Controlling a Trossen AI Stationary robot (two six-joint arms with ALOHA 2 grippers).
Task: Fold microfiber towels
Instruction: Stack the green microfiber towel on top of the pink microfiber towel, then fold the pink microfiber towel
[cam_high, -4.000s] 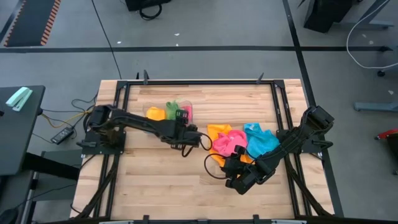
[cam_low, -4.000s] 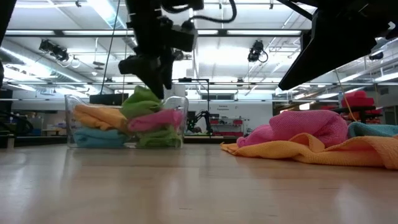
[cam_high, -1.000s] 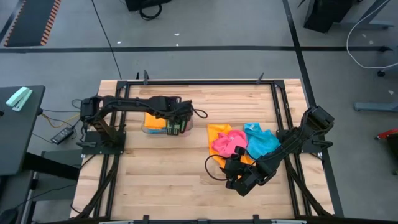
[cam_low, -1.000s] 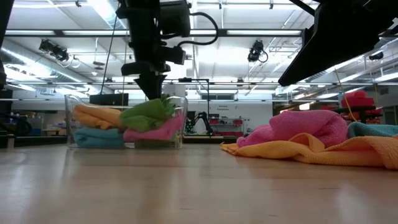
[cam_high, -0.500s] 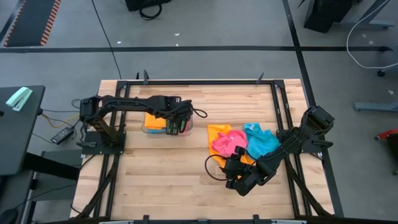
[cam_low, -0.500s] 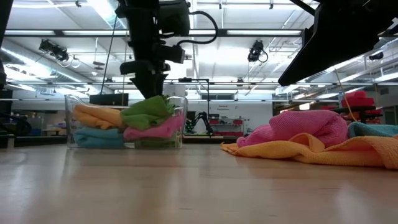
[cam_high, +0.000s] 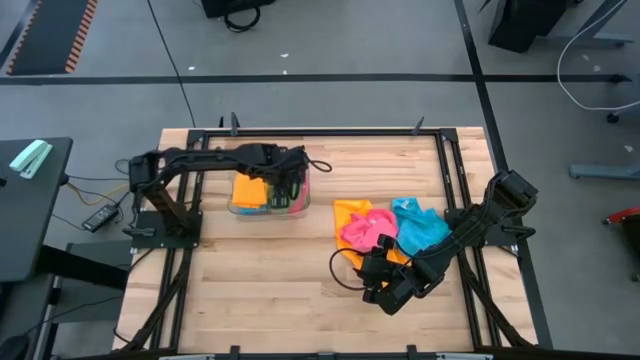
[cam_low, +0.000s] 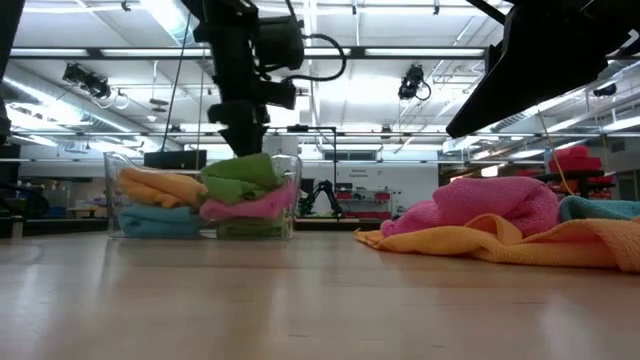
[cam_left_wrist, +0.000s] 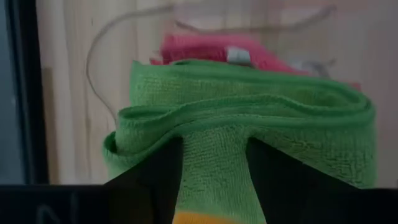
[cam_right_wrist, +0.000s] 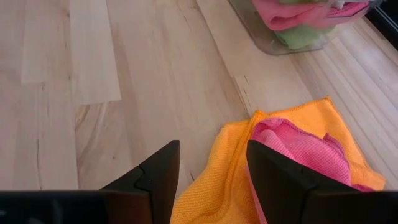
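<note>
The left gripper (cam_high: 290, 185) is hanging open over the bin (cam_high: 240, 208), its fingers apart over the folded green towel (cam_left_wrist: 249, 124) lying on the pink one, apparently just stowed. Unfolded orange (cam_high: 347, 213), pink (cam_high: 362, 230) and blue (cam_high: 418, 225) towels are lying heaped at three o'clock. The right gripper (cam_high: 380, 290) is waiting open at five o'clock, near the heap's orange edge.

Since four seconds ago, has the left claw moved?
Yes. The left claw went from the near edge of the clear bin to directly above it.
</note>
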